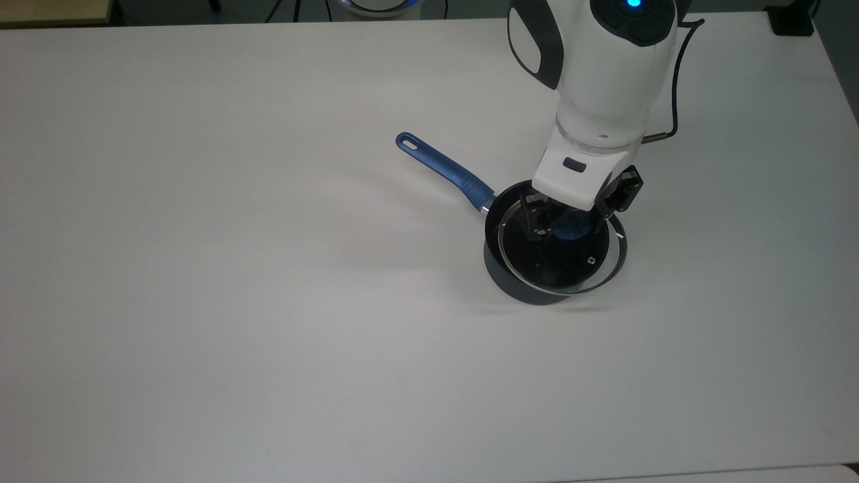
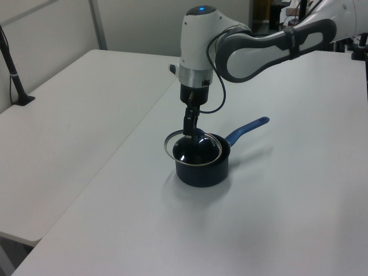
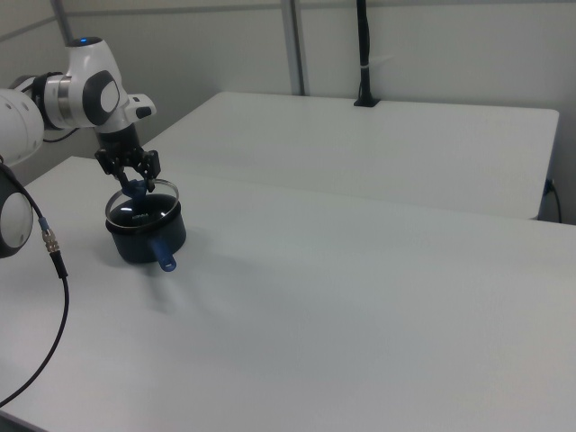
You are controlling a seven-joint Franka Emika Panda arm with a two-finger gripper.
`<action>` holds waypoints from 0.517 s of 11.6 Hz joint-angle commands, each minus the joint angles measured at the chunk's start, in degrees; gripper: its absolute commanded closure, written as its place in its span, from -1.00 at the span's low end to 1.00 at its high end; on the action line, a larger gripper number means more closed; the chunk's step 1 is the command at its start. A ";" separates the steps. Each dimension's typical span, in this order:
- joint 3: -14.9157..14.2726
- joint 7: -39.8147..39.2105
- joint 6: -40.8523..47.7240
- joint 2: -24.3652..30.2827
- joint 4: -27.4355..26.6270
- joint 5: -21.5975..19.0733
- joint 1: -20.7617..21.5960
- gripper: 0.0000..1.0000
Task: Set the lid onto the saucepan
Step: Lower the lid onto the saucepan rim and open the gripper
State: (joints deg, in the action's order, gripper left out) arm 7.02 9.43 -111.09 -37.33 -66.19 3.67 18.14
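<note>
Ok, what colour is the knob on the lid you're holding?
Blue. The knob sits between the pincer's fingers at the centre of the clear glass lid; the top view shows it best.

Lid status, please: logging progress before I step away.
Gripper shut on lid knob. Lid over saucepan, off-centre toward top view's right. Nothing in the way.

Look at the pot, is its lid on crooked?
Yes. The round clear glass lid with a blue knob sits off-centre over the dark navy saucepan: in the top view its metal rim overhangs the pan's right edge. The gripper holds the knob.
</note>
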 commanded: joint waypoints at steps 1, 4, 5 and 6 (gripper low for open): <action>-0.87 0.68 2.01 0.32 0.54 0.81 1.02 0.65; -0.87 0.50 2.55 0.68 -1.13 1.68 1.02 0.64; -0.78 0.50 2.64 1.03 -1.31 1.78 1.10 0.64; -0.78 0.59 2.90 1.12 -1.40 1.86 1.10 0.50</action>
State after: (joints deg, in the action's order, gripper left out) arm 7.02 9.43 -109.65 -37.37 -66.60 4.72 18.23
